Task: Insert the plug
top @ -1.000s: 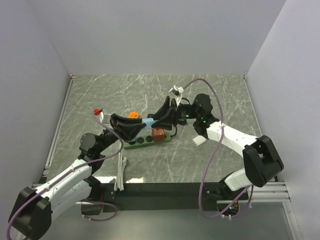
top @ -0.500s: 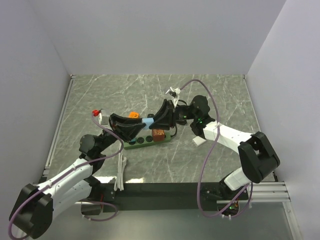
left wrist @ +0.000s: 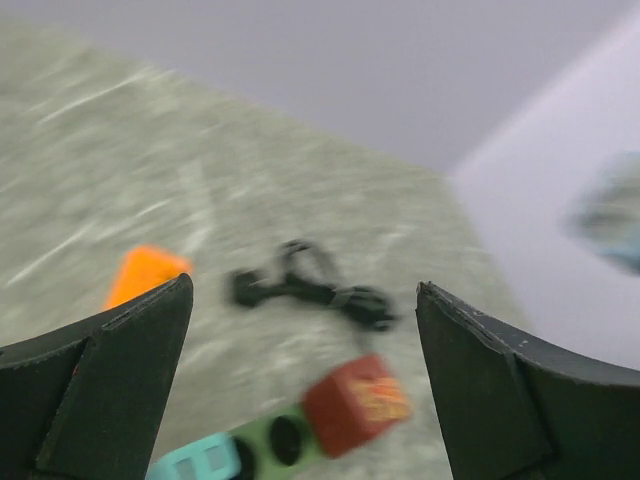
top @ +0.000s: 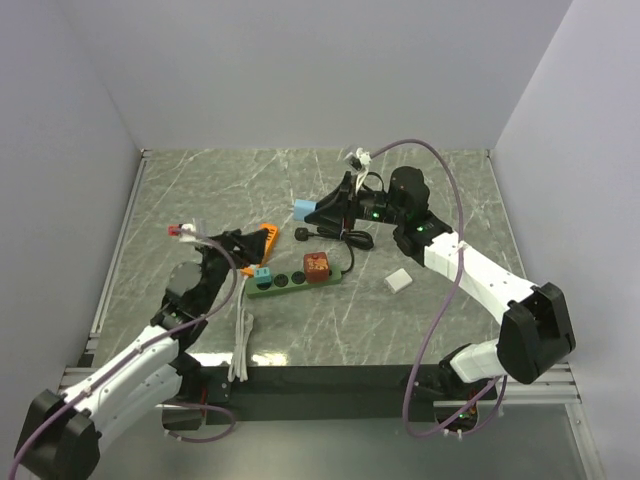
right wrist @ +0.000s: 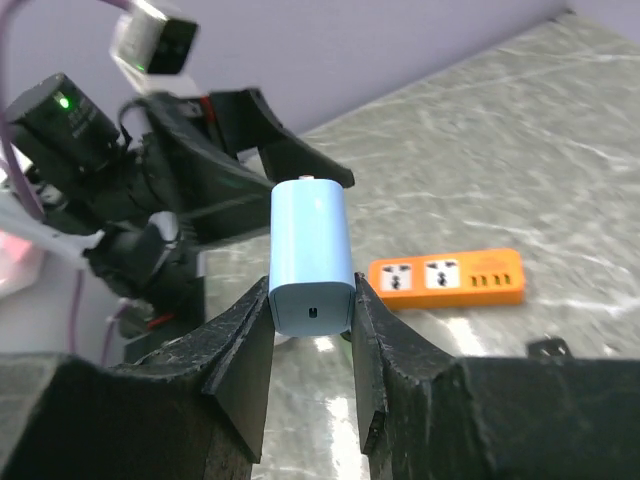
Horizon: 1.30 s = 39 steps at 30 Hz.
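Since the left claw (left wrist: 305, 300) opened, the right claw (right wrist: 312, 298) carries the plug (right wrist: 310, 240).

Lab enclosure, blank walls (top: 300, 70), marbled tabletop (top: 250, 180)

**What I count in view**

I count two power strips: one green strip (top: 290, 282) and one orange strip (right wrist: 445, 277). I count three boxy plugs: one blue plug (right wrist: 310, 250), one red plug (top: 317, 267) and one teal plug (top: 262, 275). There is also one black cord (top: 335, 236), one small white block (top: 398, 281) and one white cable bundle (top: 240, 345).
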Available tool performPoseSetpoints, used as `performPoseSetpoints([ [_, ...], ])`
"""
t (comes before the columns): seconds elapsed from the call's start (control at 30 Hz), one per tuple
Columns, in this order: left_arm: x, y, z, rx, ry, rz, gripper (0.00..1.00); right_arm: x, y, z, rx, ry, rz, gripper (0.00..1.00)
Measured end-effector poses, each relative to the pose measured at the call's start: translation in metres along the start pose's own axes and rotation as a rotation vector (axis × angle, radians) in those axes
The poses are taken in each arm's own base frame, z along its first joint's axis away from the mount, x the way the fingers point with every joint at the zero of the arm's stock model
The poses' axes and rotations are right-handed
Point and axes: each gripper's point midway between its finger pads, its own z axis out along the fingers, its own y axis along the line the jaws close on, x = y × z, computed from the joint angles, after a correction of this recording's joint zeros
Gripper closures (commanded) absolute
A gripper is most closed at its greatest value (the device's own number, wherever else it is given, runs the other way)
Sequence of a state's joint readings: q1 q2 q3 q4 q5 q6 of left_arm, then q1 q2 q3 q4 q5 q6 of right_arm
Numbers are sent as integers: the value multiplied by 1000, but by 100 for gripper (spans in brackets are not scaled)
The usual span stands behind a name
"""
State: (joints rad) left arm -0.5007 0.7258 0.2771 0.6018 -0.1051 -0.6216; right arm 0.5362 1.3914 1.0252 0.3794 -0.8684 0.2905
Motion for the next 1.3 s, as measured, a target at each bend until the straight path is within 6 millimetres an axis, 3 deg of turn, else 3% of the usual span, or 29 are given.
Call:
performPoseSetpoints([
  [0.13, 29, 62, 6, -301, 88, 42, 1, 6, -15, -2, 86, 25, 11, 100],
  [0.27, 49, 98, 9, -475, 169, 116, 1, 15, -22, -5, 125, 54, 24, 100],
  [0.7, 82, 123, 70, -583, 412, 337, 0, 12, -10, -28, 180, 39, -63, 100],
  [0.87, 99, 135, 78, -627, 519, 384, 1, 10, -5, -38, 192, 20, -89, 100],
  [1.07, 129, 156, 70, -692, 663, 431, 2, 7, -2, -41, 191, 11, -98, 100],
  [1.2, 143, 167, 64, -724, 735, 453, 14, 6, -3, -41, 193, 11, -98, 100],
  [1.3, 152, 173, 66, -739, 770, 461, 32, 6, -3, -41, 194, 11, -98, 100],
])
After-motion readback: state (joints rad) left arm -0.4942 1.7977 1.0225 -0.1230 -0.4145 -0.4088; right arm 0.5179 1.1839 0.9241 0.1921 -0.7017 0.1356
